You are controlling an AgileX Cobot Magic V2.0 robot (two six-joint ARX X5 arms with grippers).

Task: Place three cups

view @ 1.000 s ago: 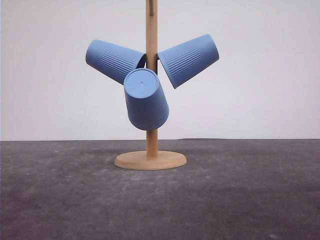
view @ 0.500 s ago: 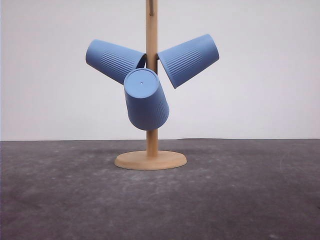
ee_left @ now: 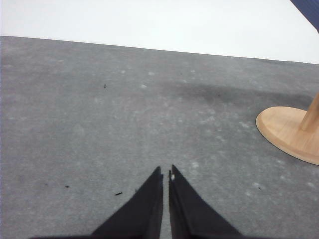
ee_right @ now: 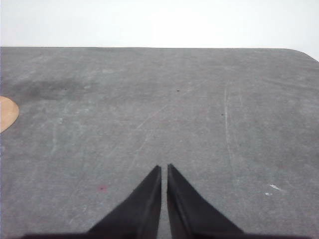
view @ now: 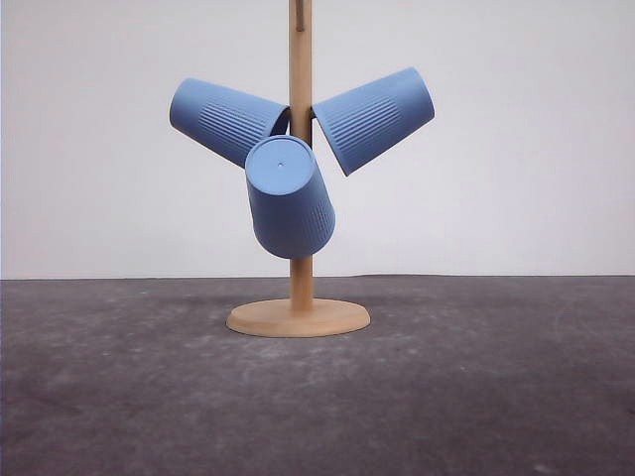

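Three light-blue ribbed cups hang on a wooden stand (view: 301, 258) in the front view. One cup (view: 226, 119) tilts out to the left, one cup (view: 377, 117) tilts out to the right, and the third cup (view: 289, 198) hangs in front with its flat base toward me. A dark blue corner of a cup (ee_left: 310, 9) shows in the left wrist view, above the stand's round base (ee_left: 288, 130). My left gripper (ee_left: 165, 173) is shut, empty, over bare mat beside that base. My right gripper (ee_right: 164, 169) is shut and empty over bare mat too.
A dark grey mat (view: 476, 387) covers the table, with a white wall behind. An edge of the stand's base (ee_right: 7, 113) shows in the right wrist view. The mat's rounded far corner (ee_right: 304, 54) lies ahead of the right gripper.
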